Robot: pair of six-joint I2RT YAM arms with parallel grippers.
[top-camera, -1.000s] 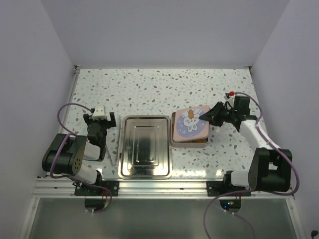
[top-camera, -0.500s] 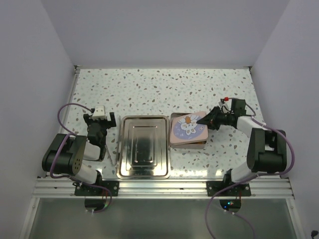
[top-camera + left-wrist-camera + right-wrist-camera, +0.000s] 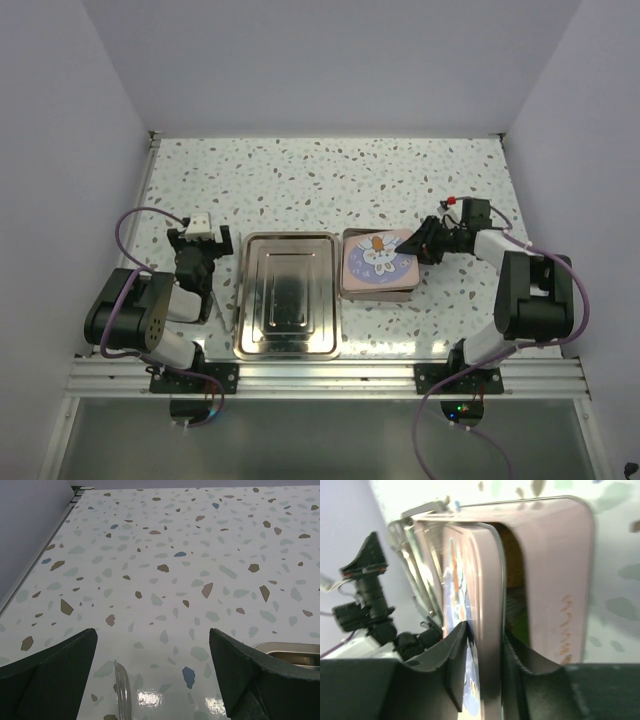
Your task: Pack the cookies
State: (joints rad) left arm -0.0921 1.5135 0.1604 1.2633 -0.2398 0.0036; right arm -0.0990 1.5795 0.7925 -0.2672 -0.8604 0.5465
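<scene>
Few cookies (image 3: pixel 518 626) glimpsed, orange, green, under lid (image 3: pixel 485 580)

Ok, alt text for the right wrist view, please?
The right tool pinches the rim of a pink square printed tin lid, tilted ajar over its pink square tin. Small orange and green cookies show dimly in the gap between them, and a shiny steel tray lies beyond.
</scene>
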